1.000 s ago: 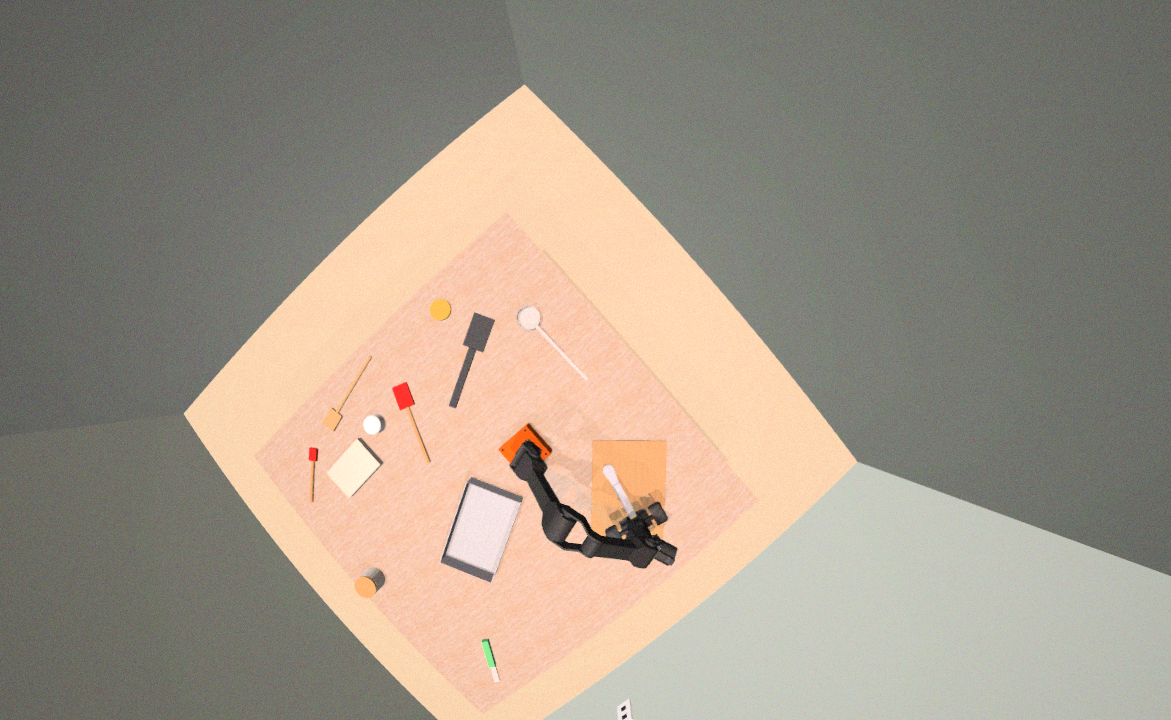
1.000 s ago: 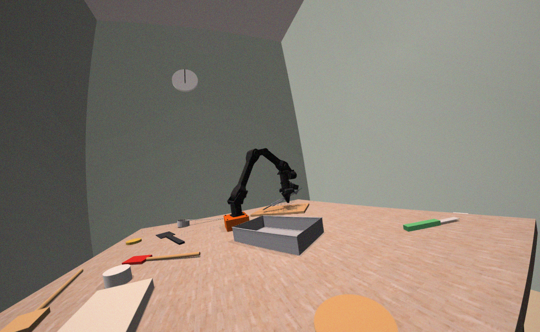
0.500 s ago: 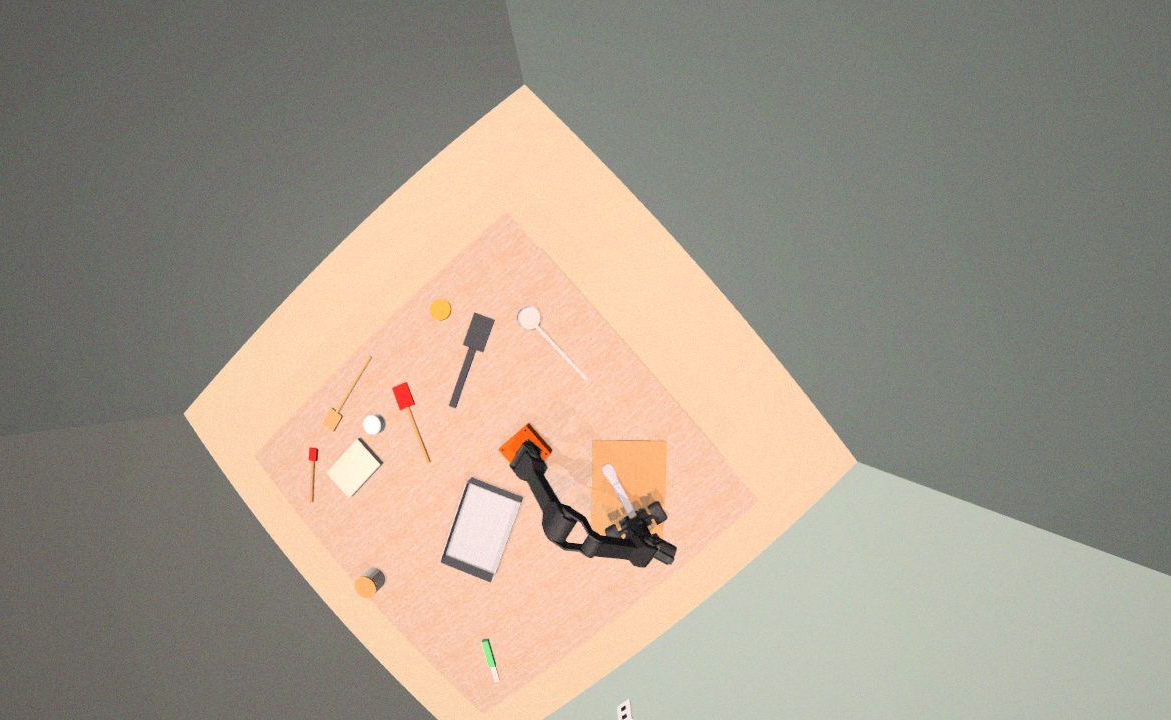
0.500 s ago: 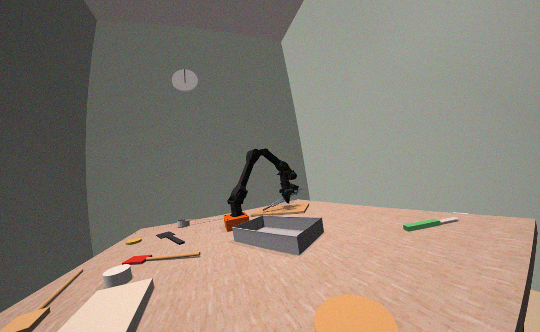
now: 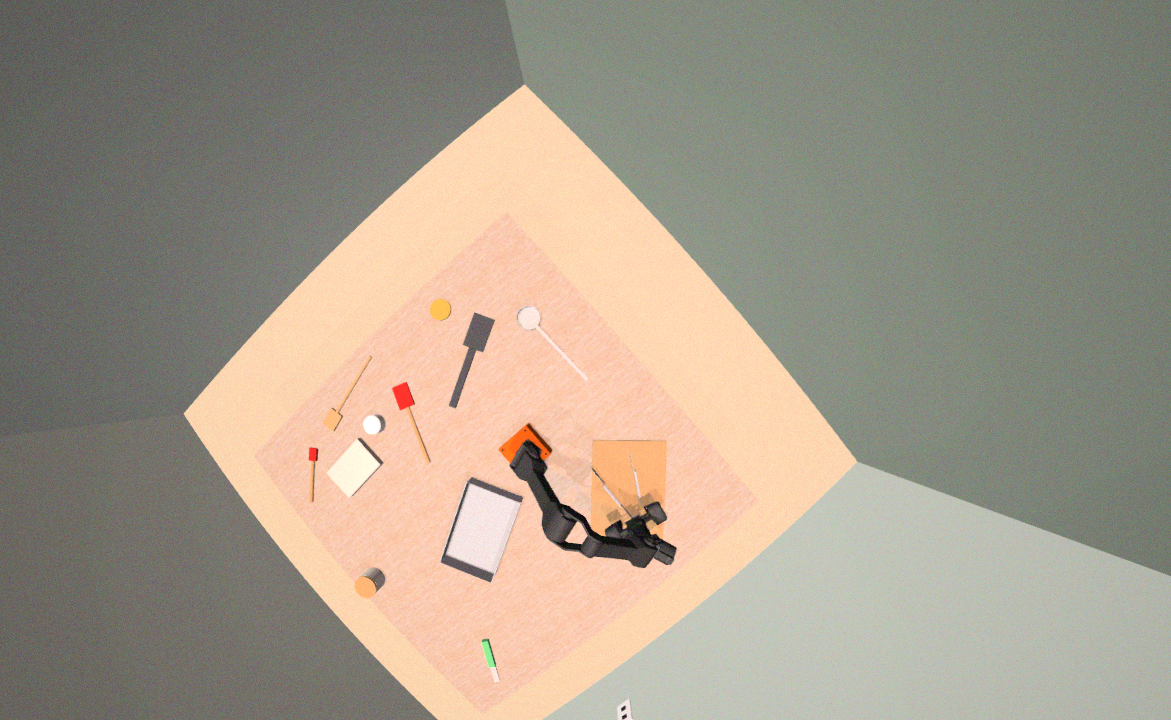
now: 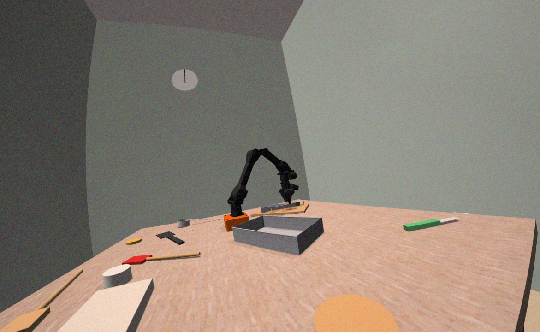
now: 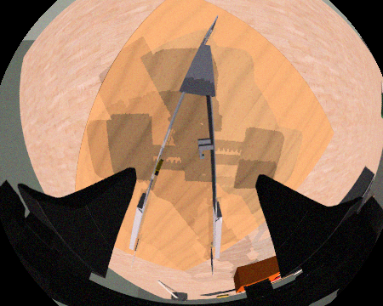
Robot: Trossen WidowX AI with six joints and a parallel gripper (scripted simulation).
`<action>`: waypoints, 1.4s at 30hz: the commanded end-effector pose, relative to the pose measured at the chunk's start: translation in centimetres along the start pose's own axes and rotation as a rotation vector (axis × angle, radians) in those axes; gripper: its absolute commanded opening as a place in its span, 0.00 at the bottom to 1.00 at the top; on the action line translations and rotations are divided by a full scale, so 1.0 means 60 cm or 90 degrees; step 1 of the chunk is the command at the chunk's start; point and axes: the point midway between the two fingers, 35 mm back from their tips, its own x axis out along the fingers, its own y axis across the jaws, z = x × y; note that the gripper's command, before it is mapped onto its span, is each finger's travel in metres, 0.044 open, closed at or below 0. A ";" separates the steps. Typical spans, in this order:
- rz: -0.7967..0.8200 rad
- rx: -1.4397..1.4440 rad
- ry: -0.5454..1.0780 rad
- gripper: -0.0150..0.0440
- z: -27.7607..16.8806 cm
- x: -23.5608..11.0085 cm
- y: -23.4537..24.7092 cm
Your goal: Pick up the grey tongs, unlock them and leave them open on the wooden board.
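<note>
The grey tongs (image 5: 609, 489) (image 6: 281, 206) (image 7: 200, 74) lie flat on the wooden board (image 5: 652, 452) (image 6: 302, 208) (image 7: 282, 108). Their two arms are spread in a V. My gripper (image 5: 641, 516) (image 6: 287, 199) (image 7: 194, 176) is open and points down just above them. In the wrist view both fingers stand wide of the arms and touch neither. In the overhead view the hinge end lies under the gripper. The grey roasting tin (image 5: 449, 535) (image 6: 275, 243) stands empty, left of the board in the overhead view.
The arm's orange base (image 5: 525, 442) (image 6: 235, 220) sits between tin and board. A black spatula (image 5: 468, 358), a white ladle (image 5: 549, 338), a red spatula (image 5: 410, 416), a cream block (image 5: 354, 466) and a green-handled knife (image 5: 488, 658) (image 6: 424, 224) lie around the table.
</note>
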 end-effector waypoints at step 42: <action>-0.007 0.010 -0.011 1.00 0.000 -0.191 -0.252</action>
